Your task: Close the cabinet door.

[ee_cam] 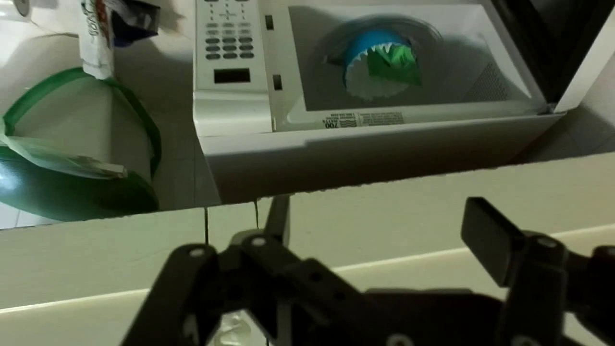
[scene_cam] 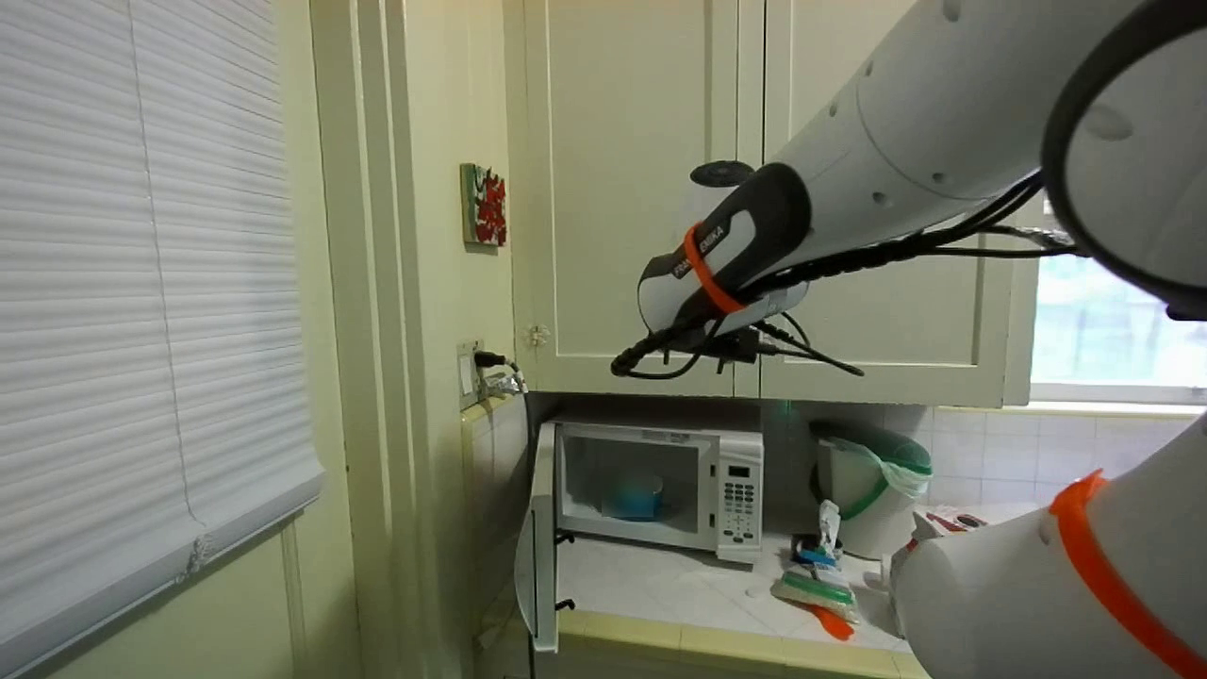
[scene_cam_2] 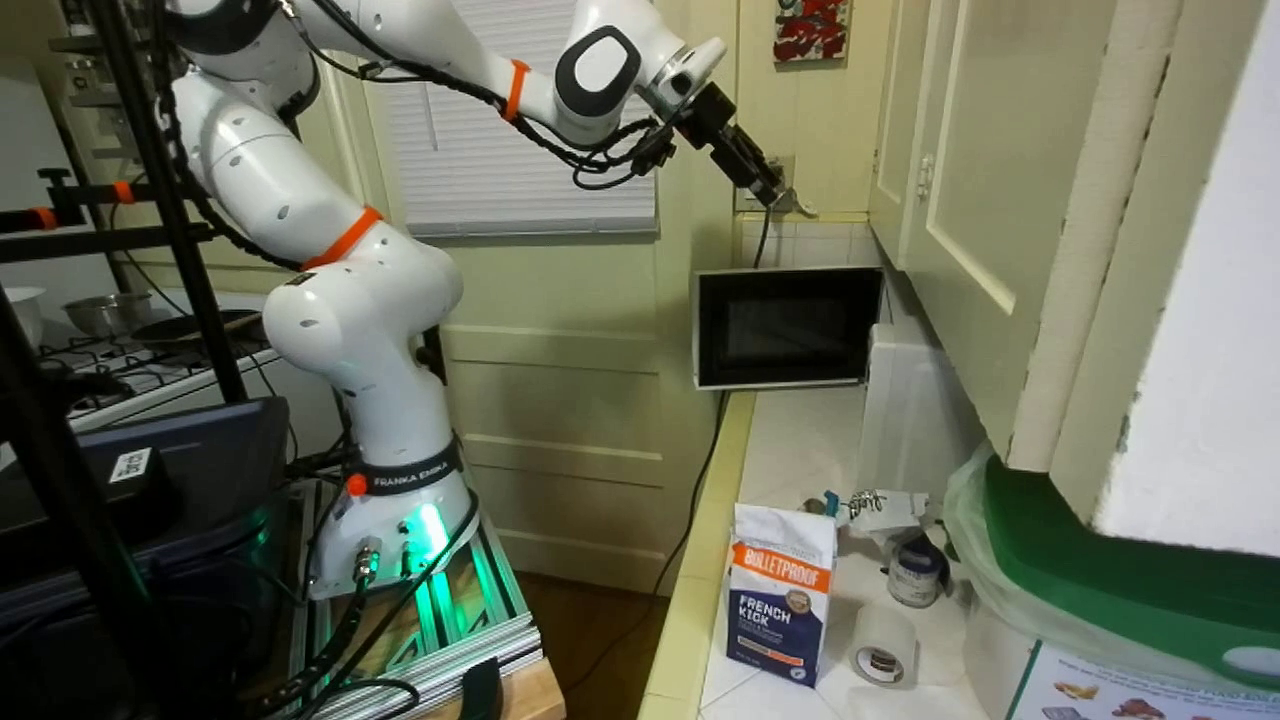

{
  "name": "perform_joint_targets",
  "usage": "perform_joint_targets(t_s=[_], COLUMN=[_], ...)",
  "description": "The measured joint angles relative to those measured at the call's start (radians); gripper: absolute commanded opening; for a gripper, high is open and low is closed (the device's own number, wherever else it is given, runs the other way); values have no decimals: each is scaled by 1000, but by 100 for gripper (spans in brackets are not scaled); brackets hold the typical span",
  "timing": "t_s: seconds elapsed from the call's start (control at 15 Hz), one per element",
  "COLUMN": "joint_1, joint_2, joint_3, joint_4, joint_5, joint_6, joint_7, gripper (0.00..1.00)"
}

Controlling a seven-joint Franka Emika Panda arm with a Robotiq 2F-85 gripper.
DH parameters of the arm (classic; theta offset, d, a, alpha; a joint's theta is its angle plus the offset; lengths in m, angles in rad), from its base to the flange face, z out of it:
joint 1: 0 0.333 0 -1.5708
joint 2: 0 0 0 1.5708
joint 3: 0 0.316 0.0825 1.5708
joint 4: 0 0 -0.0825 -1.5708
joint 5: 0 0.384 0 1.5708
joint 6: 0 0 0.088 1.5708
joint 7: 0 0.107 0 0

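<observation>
Above the microwave, two cream panelled cabinet doors hang side by side, one on the left [scene_cam: 627, 141] and one on the right [scene_cam: 905, 311] of an exterior view. Both look flush with their frame; I cannot tell which is the task's cabinet door. My gripper [ee_cam: 379, 216] stands open in the wrist view, its fingers far apart with nothing between them. Behind them lies the lower edge of the door over the microwave; contact cannot be told. In an exterior view the gripper [scene_cam_2: 770, 190] points down toward the cabinet corner. A clear knob [ee_cam: 233, 331] partly shows past the gripper.
Below the cabinets, the microwave [scene_cam: 740, 500] has its own door [scene_cam: 542, 538] swung open, with a blue cup [ee_cam: 379, 43] inside. A green-lidded bin [scene_cam_2: 1120, 560], a coffee bag [scene_cam_2: 780, 590] and a tape roll [scene_cam_2: 883, 645] share the counter.
</observation>
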Motion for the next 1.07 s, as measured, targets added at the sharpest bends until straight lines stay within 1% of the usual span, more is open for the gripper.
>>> perform_joint_targets(t_s=[0.27,0.4,0.53,0.73,0.93,1.07], joint_1=[172,254,319,380,419,434], joint_2=[-32,-47,-64,-94,-129,-146], joint_3=[-123,-174,-211,-235,-236,-236], joint_4=[0,0,-1,-5,-22,-32], joint_5=[-77,-104,-125,-156,-188,-198], joint_6=[-169,-240,-300,-367,-405,-410], joint_7=[0,0,2,14,25,32], gripper=[100,100,100,100,100,100])
